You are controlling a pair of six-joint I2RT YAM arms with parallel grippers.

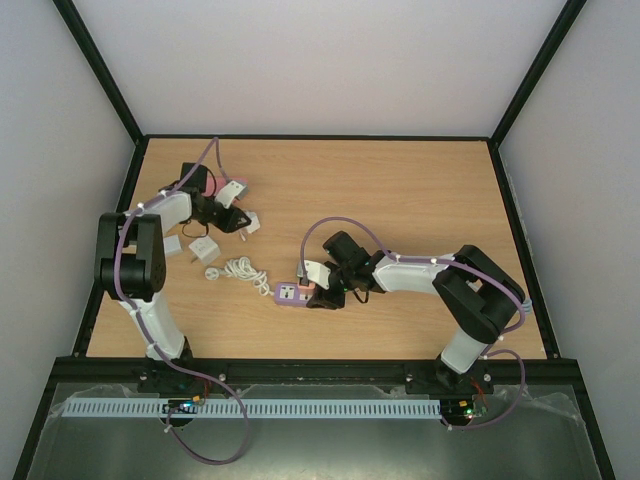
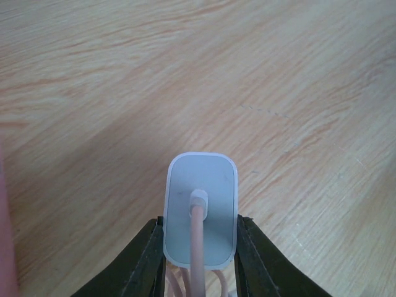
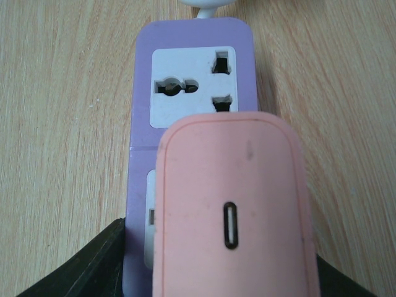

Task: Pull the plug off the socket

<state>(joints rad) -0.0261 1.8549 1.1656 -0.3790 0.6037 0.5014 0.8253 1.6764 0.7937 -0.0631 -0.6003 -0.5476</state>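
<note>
Showing rt-wrist only: port on plug (image 3: 247,179)

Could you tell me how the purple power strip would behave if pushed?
The purple power strip lies flat and wide, so it would probably slide rather than tip. It looks rigid plastic, likely light, and its white cable may trail loosely behind.
</note>
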